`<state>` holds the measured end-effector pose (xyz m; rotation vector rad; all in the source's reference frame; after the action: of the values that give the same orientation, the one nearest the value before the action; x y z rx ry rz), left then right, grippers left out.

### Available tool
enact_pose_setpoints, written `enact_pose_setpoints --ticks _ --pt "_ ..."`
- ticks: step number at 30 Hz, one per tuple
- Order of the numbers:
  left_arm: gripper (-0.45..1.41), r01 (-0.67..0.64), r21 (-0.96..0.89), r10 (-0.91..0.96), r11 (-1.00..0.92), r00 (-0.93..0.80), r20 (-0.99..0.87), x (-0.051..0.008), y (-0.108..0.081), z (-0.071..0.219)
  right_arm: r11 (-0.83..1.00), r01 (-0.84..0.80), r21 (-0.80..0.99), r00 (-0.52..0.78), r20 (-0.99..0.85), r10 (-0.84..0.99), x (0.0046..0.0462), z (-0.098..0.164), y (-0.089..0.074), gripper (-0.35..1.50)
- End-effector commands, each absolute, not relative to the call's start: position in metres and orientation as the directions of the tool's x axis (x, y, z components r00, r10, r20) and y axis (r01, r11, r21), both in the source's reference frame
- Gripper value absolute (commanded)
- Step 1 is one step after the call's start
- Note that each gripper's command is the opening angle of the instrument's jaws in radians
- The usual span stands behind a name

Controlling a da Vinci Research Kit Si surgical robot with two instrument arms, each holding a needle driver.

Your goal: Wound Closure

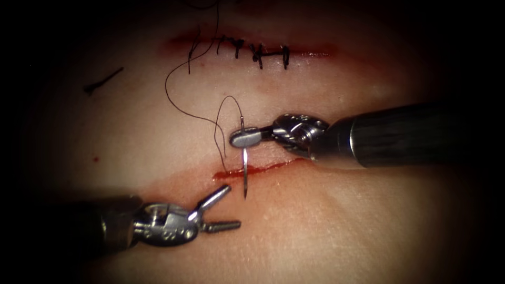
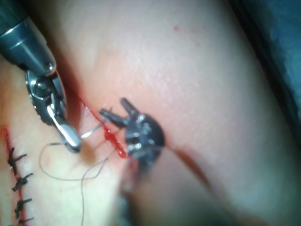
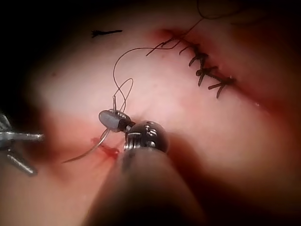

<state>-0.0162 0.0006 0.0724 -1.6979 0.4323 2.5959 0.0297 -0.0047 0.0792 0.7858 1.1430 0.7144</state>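
Observation:
My right tool's jaws (image 1: 245,138) are shut on the curved needle (image 1: 245,173) close to its tail end. The needle hangs point down across the left end of the open cut (image 1: 273,166), and its tip lies just past the cut's near edge. I cannot tell whether the tip touches the tissue (image 1: 336,221). The black thread (image 1: 220,126) loops from the needle's tail and runs up to the stitched wound. My left tool (image 1: 234,206) stands open near the needle's tip, holding nothing. The right wrist view shows the jaws (image 3: 109,117) on the needle (image 3: 89,151).
A second cut at the back is closed with several dark stitches (image 1: 258,52). A loose cut end of thread (image 1: 102,81) lies on the tissue at the far left. Red fluid lines the open cut, with a small red spot (image 1: 96,158) to its left.

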Motion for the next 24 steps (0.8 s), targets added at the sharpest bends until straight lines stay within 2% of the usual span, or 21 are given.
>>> enact_pose_setpoints --ticks 1,9,17,24 --pt "0.07 -0.162 0.210 -0.129 -0.964 -0.408 -0.904 -0.0165 0.000 0.073 0.572 -0.085 0.816 0.266 -0.535 0.802 0.0302 0.080 -0.006 -0.35" --pt "-0.15 -0.192 0.070 0.012 -0.979 -0.400 -0.916 -0.0161 0.001 0.078 0.774 -0.011 0.633 0.282 -0.741 0.610 0.0307 0.081 -0.007 -0.35" --pt "-0.17 -0.177 0.003 0.069 -0.984 -0.399 -0.915 -0.0167 0.000 0.083 0.923 0.079 0.377 0.268 -0.900 0.344 0.0321 0.081 -0.007 -0.35" --pt "-0.20 -0.170 -0.004 0.074 -0.985 -0.408 -0.910 -0.0166 0.000 0.084 0.944 0.074 0.322 0.244 -0.924 0.296 0.0331 0.080 -0.005 -0.35"
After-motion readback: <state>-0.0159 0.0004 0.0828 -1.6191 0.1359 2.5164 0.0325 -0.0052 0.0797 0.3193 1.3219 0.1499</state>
